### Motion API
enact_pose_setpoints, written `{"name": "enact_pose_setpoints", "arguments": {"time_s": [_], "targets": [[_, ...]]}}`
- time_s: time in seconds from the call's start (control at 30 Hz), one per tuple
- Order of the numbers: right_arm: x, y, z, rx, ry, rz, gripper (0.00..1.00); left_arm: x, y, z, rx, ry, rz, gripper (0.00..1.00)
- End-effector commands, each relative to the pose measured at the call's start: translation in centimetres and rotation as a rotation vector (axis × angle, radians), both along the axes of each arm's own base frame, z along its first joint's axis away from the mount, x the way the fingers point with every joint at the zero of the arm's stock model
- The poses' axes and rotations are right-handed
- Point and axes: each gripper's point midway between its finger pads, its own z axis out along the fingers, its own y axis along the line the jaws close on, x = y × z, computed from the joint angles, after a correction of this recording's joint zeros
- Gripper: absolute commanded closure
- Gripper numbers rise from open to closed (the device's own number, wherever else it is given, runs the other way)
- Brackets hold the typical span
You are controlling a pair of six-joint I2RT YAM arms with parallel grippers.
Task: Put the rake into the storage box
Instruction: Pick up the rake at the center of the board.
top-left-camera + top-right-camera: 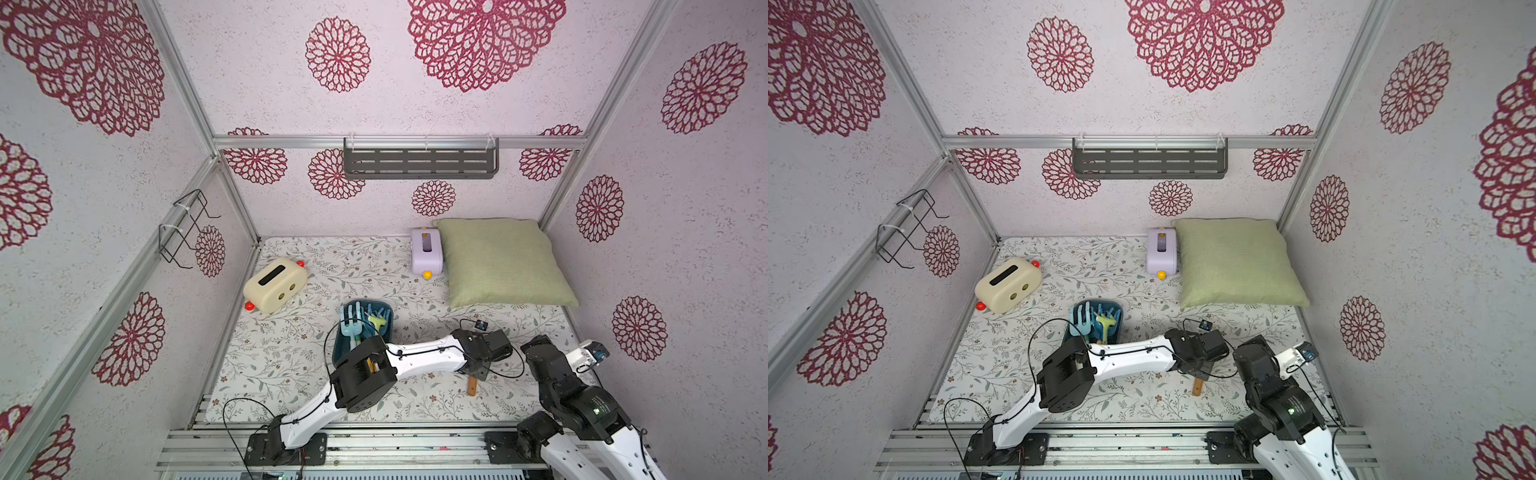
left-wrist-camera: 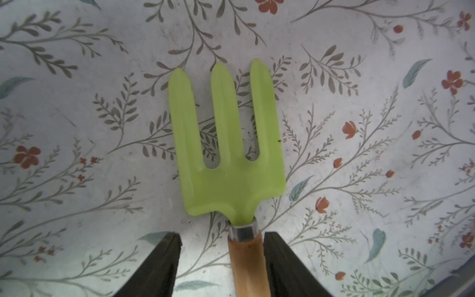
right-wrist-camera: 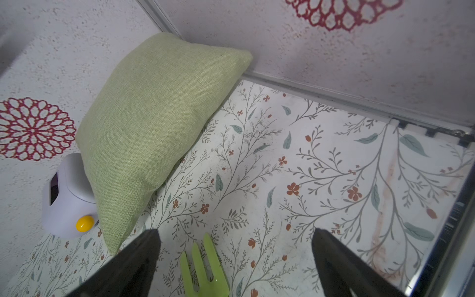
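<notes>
Straddling the wooden handle (image 2: 246,264) of the green rake (image 2: 226,154) on the worktop (image 2: 77,102), the left pincer (image 2: 222,235) is seen part-open, not clenched. The right pincer (image 3: 235,231) is held wide, empty.

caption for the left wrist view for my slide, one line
Green three-tined rake flat on the floral mat, wooden handle between the open jaws of the left tool, not yet gripped.

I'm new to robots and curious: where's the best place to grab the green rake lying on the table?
Its wooden handle, behind the metal collar, from straight above: the rake lies flat, and the handle is narrow, the pronged head broad.
</notes>
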Motion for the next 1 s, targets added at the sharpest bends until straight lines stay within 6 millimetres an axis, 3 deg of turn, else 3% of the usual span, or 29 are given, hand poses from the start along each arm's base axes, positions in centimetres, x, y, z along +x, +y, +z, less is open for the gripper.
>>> {"name": "enact_pose_setpoints", "arguments": {"time_s": [0.0, 0.2, 0.67, 0.97], "targets": [[-0.3, -0.8, 0.8, -0.018, -0.024, -0.039, 0.01, -1.2, 0.8, -1.1, 0.068, 0.020, -0.029, 0.46], [-0.1, -0.6, 0.6, -0.016, -0.021, -0.031, 0.01, -1.2, 1.9, -2.1, 0.131, 0.012, -0.017, 0.57], [0.6, 0.3, 0.0, 0.002, -0.018, 0.009, 0.01, 0.2, 6.4, -1.1, 0.238, -0.047, 0.002, 0.79], [2.3, 2.5, -1.0, 0.016, -0.012, 0.126, 0.01, 0.7, 9.5, 1.8, 0.232, -0.108, 0.009, 0.86]]}}
